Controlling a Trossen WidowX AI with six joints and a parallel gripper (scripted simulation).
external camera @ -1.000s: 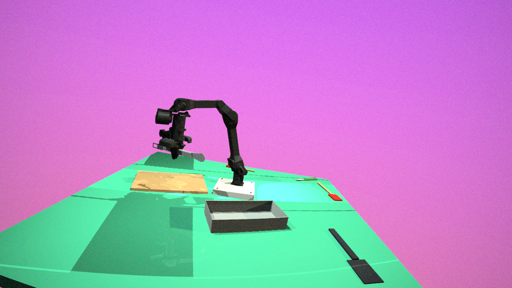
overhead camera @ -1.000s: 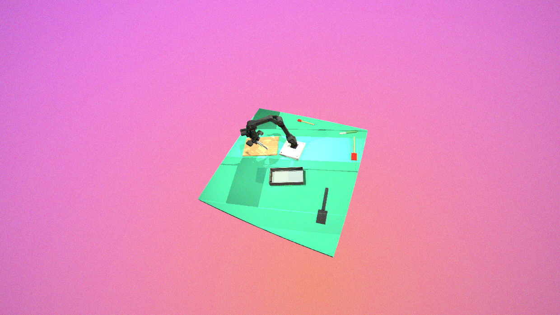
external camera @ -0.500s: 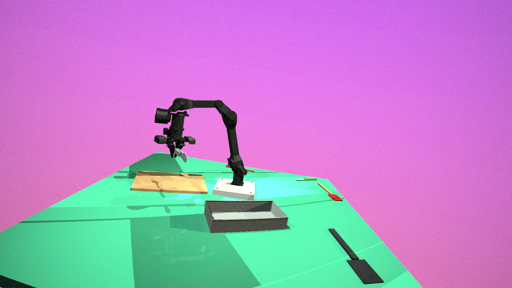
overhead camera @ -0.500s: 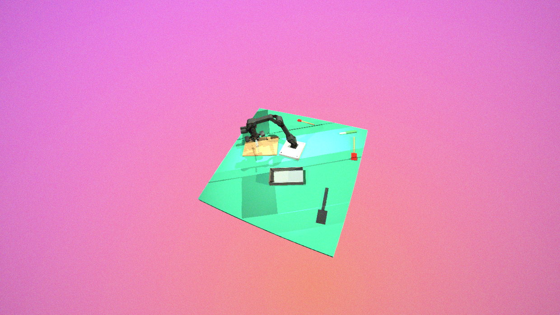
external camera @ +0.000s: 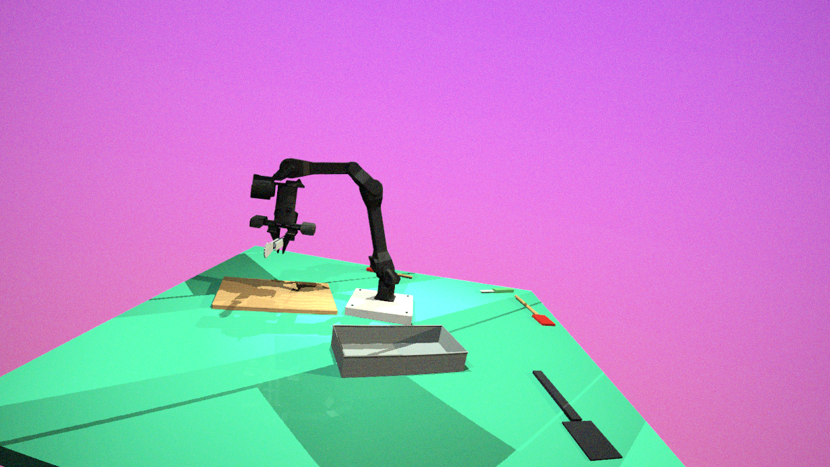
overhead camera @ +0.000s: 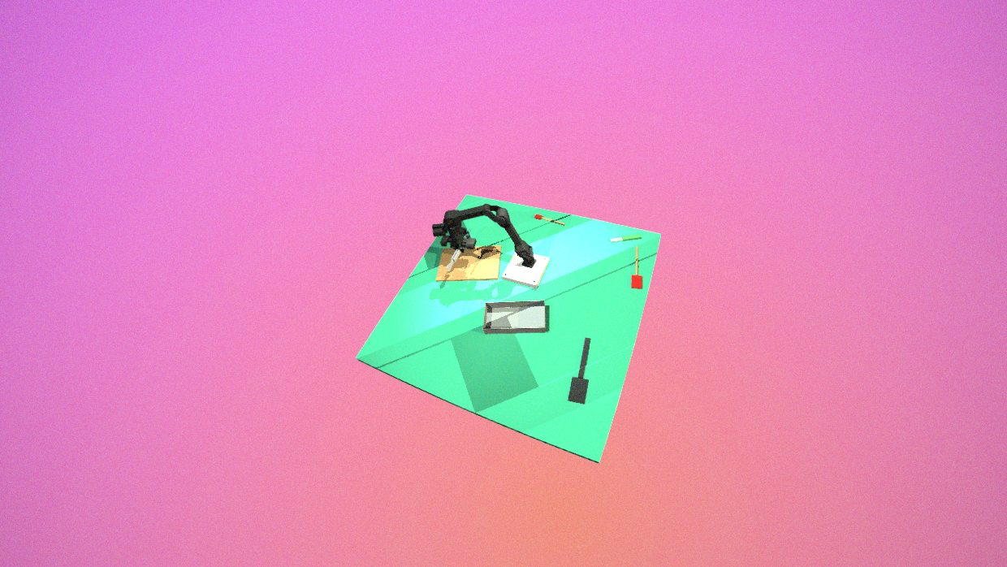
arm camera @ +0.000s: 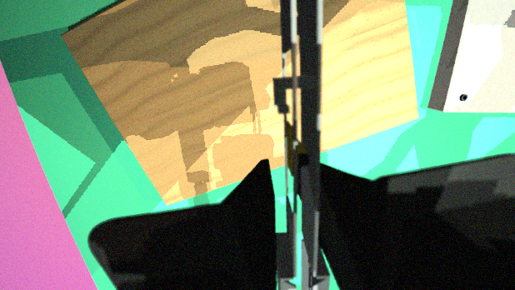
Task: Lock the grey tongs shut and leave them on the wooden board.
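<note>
The grey tongs (overhead camera: 453, 260) (external camera: 272, 247) (arm camera: 310, 96) are held in the air above the wooden board (overhead camera: 486, 271) (external camera: 307, 304) (arm camera: 367, 104). My gripper (external camera: 280, 249) (arm camera: 280, 164) points down and is shut on the tongs partway along their length. In the wrist view the two arms of the tongs run close together, nearly parallel, with a narrow gap between them. One scalloped light grey end shows beside the fingers in the exterior view. The lock inside the hinge cannot be seen. The roasting tin (overhead camera: 517, 330) (external camera: 406, 365) holds no tongs.
The white robot base (overhead camera: 516, 275) (external camera: 359, 313) (arm camera: 475, 54) stands just right of the board. A black spatula (overhead camera: 577, 390) (external camera: 592, 439) lies right of the tin. Red-headed tools (overhead camera: 636, 281) (external camera: 543, 319) and a green-handled knife (overhead camera: 628, 238) (external camera: 502, 290) lie farther off.
</note>
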